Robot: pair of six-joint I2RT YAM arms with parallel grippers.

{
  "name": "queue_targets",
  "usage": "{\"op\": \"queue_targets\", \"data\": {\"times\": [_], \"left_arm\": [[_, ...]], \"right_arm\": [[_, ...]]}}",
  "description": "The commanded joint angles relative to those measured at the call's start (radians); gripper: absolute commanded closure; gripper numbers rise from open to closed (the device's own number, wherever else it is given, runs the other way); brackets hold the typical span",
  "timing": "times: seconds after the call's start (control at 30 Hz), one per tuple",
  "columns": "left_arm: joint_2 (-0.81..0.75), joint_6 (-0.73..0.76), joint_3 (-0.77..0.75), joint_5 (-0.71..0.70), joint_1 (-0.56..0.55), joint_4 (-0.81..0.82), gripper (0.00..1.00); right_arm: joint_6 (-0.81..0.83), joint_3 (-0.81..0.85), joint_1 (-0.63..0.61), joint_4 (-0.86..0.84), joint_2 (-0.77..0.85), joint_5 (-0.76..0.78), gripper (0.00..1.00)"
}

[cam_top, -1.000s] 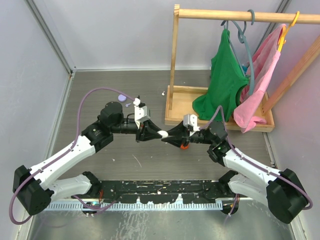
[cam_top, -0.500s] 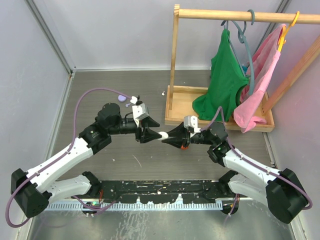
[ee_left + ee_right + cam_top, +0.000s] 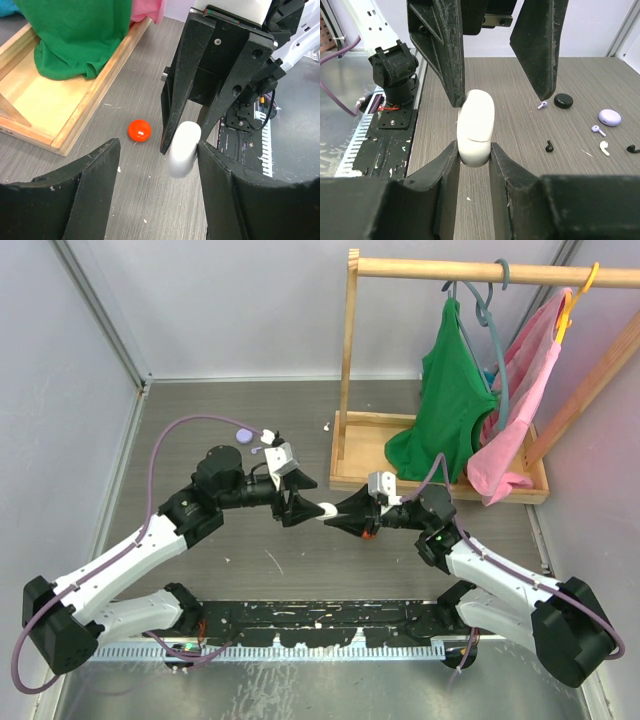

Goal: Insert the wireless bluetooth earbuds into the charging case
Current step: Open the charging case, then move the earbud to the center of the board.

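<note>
A white charging case hangs above the table between the two arms, its lid closed. My right gripper is shut on the case's lower end. My left gripper stands open around the other end of the case: one finger lies right beside it, the other well apart. Tiny earbuds lie loose on the table beyond: a lilac one, a black one and a white one.
A red round case lies on the table under the right arm. A black case and a lilac case lie near the earbuds. A wooden rack tray with green and pink garments stands at the back right.
My left gripper's jaws have spread apart and let go of the white case. The right gripper keeps its hold, and neither arm has moved much.
</note>
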State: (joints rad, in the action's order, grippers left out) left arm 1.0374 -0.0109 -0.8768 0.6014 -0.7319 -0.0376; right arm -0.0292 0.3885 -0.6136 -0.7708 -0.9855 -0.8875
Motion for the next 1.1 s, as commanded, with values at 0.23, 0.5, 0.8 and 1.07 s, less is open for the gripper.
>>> {"op": "queue_targets", "data": {"times": [0.23,0.5,0.8,1.07], "left_arm": [[0.047,-0.047,-0.053,-0.134,0.041,0.015,0.35],[0.069,-0.069,-0.053,-0.163,0.054,0.019,0.35],[0.176,-0.17,-0.09,-0.4,0.118,0.027,0.3],[0.535,-0.272,-0.284,-0.486,0.21,0.046,0.35]], "right_arm": [[-0.015,0.003,-0.018,-0.108,0.029,-0.071,0.99],[-0.006,-0.002,-0.02,-0.096,0.029,-0.015,0.99],[0.096,-0.012,-0.02,0.082,0.041,0.315,0.99],[0.104,-0.084,-0.019,0.009,0.053,0.482,0.99]]}}
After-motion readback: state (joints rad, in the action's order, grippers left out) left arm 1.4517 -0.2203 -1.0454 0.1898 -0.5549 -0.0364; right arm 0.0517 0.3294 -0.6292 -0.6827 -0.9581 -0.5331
